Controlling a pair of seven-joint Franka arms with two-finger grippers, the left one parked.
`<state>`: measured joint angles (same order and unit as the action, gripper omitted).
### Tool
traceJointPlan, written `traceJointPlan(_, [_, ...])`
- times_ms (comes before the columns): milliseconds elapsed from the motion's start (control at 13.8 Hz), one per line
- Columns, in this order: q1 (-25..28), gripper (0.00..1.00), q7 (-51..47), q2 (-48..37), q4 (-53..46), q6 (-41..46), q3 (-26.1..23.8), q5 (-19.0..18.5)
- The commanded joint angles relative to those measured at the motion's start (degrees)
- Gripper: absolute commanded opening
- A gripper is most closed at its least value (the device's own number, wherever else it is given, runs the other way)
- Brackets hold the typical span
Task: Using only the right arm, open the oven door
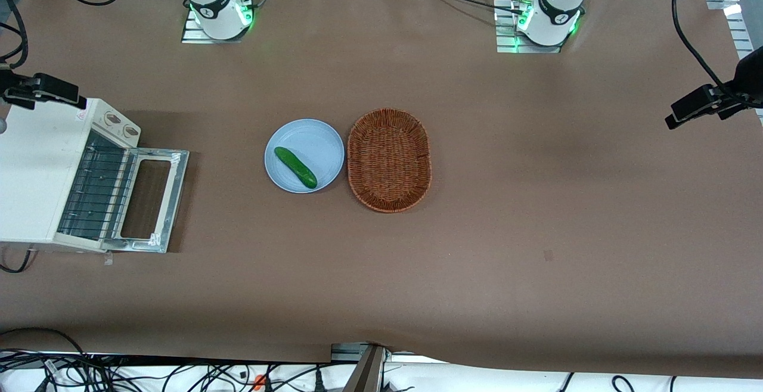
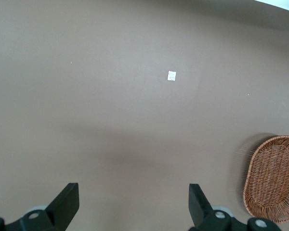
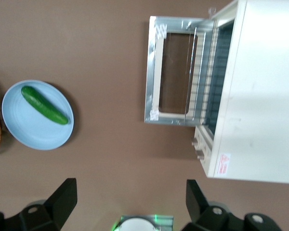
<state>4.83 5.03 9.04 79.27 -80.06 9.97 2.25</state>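
The cream-white toaster oven (image 1: 33, 177) stands at the working arm's end of the table. Its oven door (image 1: 176, 192) is folded all the way down and lies flat on the brown table in front of the oven, and the wire rack inside shows. In the right wrist view the oven door (image 3: 153, 72) lies flat the same way in front of the oven box (image 3: 260, 96). My right gripper (image 1: 59, 91) hangs in the air above the bare table, beside the oven's knob end. The gripper (image 3: 130, 190) is open, holds nothing and touches nothing.
A light blue plate (image 1: 280, 174) with a green cucumber (image 1: 295, 167) sits mid-table, and an empty wicker basket (image 1: 388, 159) lies beside it toward the parked arm's end. The right arm's base (image 1: 217, 8) stands at the table's back edge.
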Motion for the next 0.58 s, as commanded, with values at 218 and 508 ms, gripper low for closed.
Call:
traceJointPlan(218, [-0.1, 1.0, 0.1, 0.6, -1.3, -1.4, -0.4, -0.9])
traceJointPlan(508, [-0.1, 1.0, 0.2, 1.1, -1.3, -1.4, -0.4, -0.9])
